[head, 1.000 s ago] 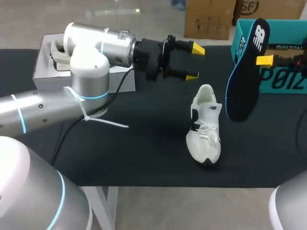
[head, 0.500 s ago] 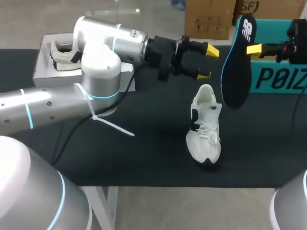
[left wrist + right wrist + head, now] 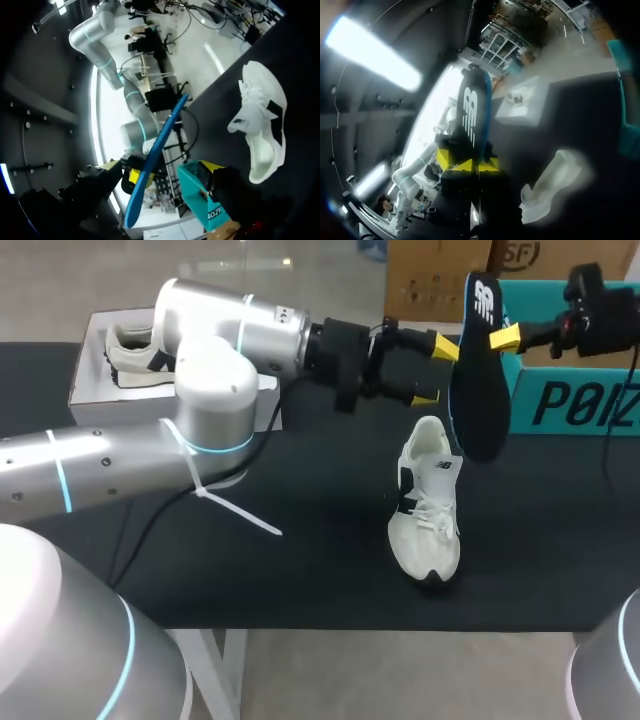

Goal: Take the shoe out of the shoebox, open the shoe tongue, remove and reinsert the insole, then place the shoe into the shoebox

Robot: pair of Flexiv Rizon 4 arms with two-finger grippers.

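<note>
Head view: fixed, high behind the robot, looking down across the worktop [image 3: 300, 570] toward its far edge. Wrist views: fisheye, each facing out from its own wrist mount — the right nearly against the insole [image 3: 474, 115], the left farther back. All three share insole and shoe [image 3: 260, 120].

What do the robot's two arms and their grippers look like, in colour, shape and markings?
The left arm is round silver-grey links with thin cyan rings; a black cable runs along it, bound by a white zip tie. The left gripper is black with two yellow tips. The right gripper is likewise black with yellow tips.
</note>
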